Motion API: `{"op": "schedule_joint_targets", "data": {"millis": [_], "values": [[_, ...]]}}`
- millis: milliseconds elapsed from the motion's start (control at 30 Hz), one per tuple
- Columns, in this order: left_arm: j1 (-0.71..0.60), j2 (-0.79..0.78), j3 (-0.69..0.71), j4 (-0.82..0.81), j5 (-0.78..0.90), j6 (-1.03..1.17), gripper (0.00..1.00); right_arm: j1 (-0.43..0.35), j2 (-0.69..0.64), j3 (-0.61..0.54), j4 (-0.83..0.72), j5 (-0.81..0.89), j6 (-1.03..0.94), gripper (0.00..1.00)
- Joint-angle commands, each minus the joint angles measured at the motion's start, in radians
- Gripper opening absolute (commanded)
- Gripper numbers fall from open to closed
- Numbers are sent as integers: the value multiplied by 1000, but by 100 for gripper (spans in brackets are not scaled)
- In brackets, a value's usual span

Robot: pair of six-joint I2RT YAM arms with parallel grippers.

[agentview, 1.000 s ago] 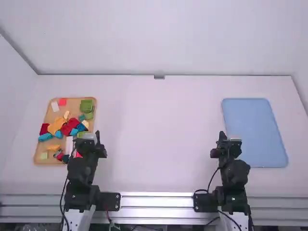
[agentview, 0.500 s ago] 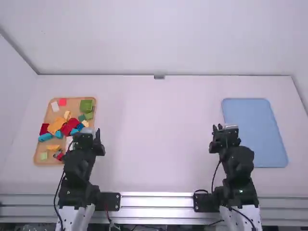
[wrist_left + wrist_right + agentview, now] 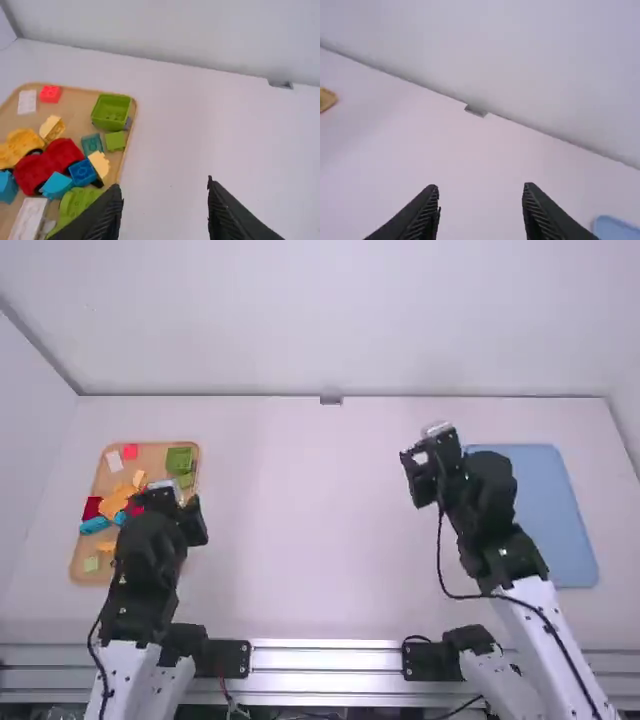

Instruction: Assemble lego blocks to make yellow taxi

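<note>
Two pincers, both wide and empty: left gripper near tan tray, left in high view; right gripper near flat blue mat, right. Step judged: initial approach. Next move likely needs alignment over yellow wheeled block, smooth, rounded plastic, inside tray, left edge of left wrist view.

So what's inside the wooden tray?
Lego pieces: a red one with black wheels, yellow and blue ones, a white one and a green box. In the high view, the left arm hides some of the tray, so I can't tell what's there.
</note>
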Motion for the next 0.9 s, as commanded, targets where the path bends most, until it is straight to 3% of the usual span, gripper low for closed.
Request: {"op": "schedule_joint_targets", "data": {"millis": [0, 200, 367, 567, 767, 867], "values": [[10, 52, 78, -26, -47, -55, 51, 31, 105, 124, -18, -49, -42, 51], [15, 181, 214, -105, -155, -105, 62, 101, 343, 348, -84, -148, -124, 62], [70, 283, 320, -162, -160, -142, 71, 155, 505, 522, -211, -340, -314, 71], [274, 408, 449, -252, 3, -119, 82, 224, 686, 733, -353, -536, -464, 82], [443, 498, 540, -346, 66, -151, 90, 303, 839, 881, -356, -425, -438, 90], [541, 550, 580, -384, 81, -159, 93, 312, 903, 930, -370, -475, -473, 93]]}}
